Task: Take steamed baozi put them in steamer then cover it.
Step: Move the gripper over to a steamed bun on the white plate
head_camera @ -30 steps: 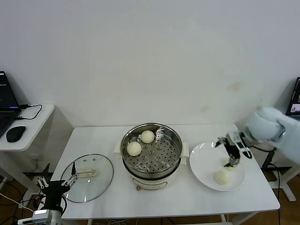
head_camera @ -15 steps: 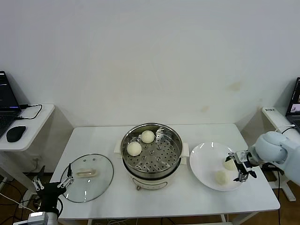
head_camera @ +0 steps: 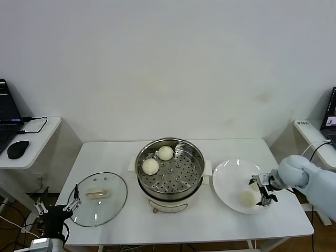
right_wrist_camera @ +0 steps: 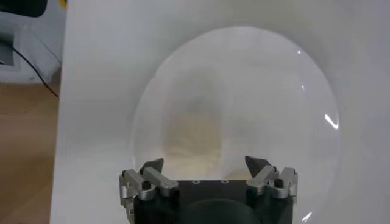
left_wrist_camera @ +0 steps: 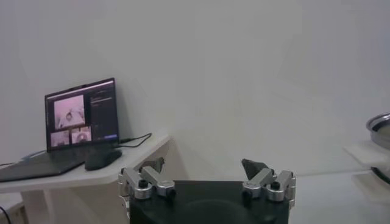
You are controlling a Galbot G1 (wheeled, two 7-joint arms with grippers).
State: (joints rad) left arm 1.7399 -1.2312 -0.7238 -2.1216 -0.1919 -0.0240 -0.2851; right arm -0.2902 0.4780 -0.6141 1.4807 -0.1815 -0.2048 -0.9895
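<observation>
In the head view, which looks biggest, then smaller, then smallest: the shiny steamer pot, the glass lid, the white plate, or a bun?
1. Round shiny steel steamer pot
2. Flat white plate and round clear glass lid: look about alike, so no ranking.
3. Small cream-white bun in the steamer: smallest.

This looks like a robotics lab set up as a test kitchen. A plain white table (head_camera: 194, 220) stands against a bare white wall (head_camera: 168, 63), with no cupboards or sink around it. On the left, a side desk (head_camera: 31, 144) carries an open laptop (head_camera: 6, 113) and a mouse (head_camera: 17, 149), with cables (head_camera: 37, 125) trailing off it; the laptop screen shows camera feeds. A 2nd screen (head_camera: 331, 116) glows at the right edge. Loose wires lie on the wooden floor (head_camera: 13, 218).
</observation>
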